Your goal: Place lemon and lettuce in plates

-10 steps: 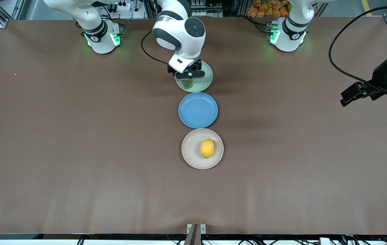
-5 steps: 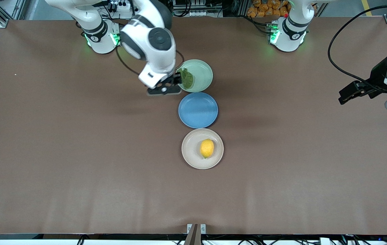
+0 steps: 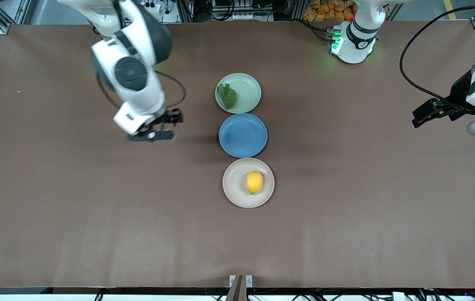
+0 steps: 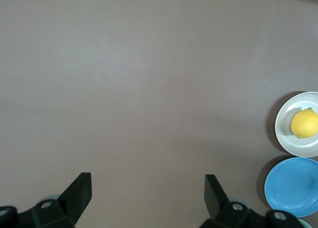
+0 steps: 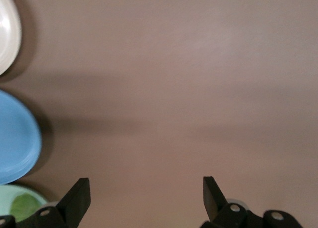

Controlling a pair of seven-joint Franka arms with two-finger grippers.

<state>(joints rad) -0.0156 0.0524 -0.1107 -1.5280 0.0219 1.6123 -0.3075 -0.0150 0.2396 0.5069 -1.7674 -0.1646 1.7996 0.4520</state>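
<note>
A: What is the right hand (image 3: 160, 127) doing?

B: It is spread wide and carries nothing. It hangs over bare worktop (image 3: 74, 188), toward the right arm's end from the blue plate (image 3: 243, 135). The arm leans out from its base with the wrist tipped down. Half a second ago that hand was at the rim of the green plate (image 3: 246, 85); it has since swung clear.

A: And the lettuce (image 3: 227, 95)?

B: It lies loose in the green plate, which is farther from the front camera than the blue plate and just beside it.

A: The lemon (image 3: 254, 182)?

B: It sits in the beige plate (image 3: 233, 190), nearer to the front camera than the blue plate, same as before.

A: The left hand (image 3: 425, 113)?

B: Fingers parted, empty, over the worktop well toward the left arm's end from the blue plate. That arm waits, having barely drifted.
</note>
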